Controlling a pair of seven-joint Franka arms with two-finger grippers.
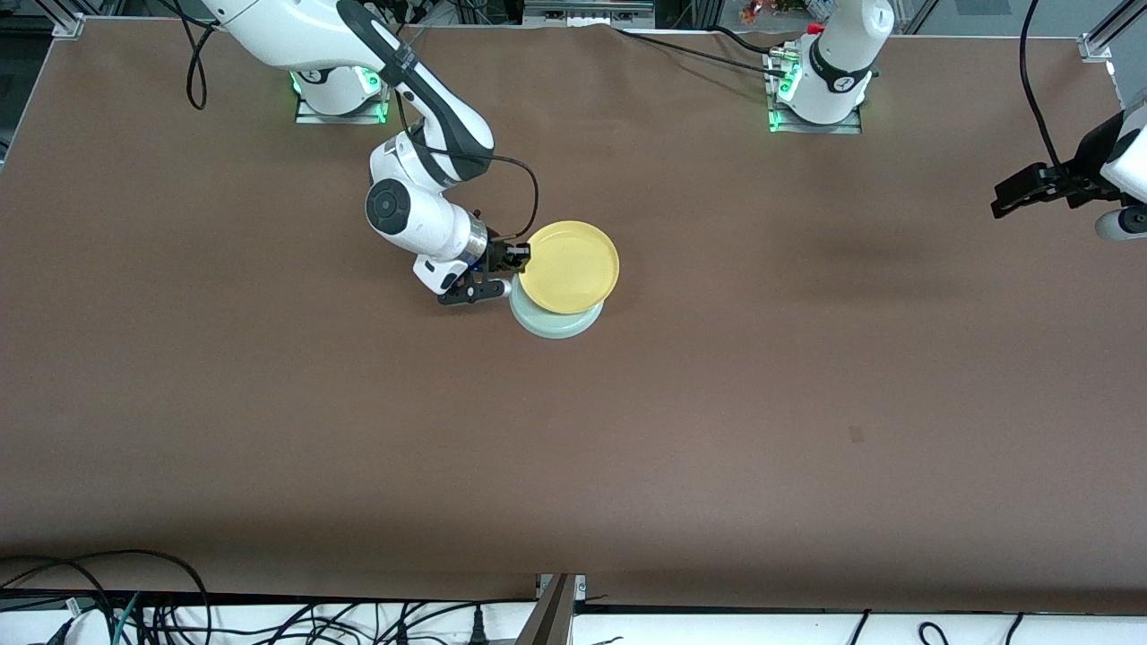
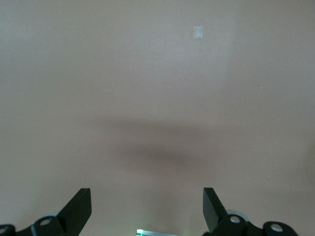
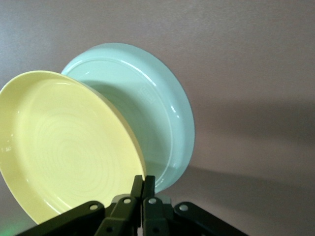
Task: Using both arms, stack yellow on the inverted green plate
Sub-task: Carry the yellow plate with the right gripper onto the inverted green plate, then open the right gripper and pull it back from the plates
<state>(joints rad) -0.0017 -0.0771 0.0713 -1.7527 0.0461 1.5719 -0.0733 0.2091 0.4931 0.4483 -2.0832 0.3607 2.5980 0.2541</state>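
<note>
Green plate (image 1: 554, 322): pale mint, inverted on the brown counter (image 1: 717, 403), near its middle toward the right arm's end; base ring upward in the right wrist view.
Yellow plate (image 1: 571, 266): right way up, held over the green plate, overlapping most of it.
Right end effector (image 1: 517, 258): fingers pressed together, pinching the yellow plate's rim.
Left end effector (image 1: 1008, 199): fingers spread, empty, waiting above the counter at the left arm's end.

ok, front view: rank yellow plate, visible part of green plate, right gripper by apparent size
1. yellow plate, held over the green one
2. and 3. unsure: green plate, only a crescent showing, and right gripper, shut on the yellow rim, look about alike
</note>
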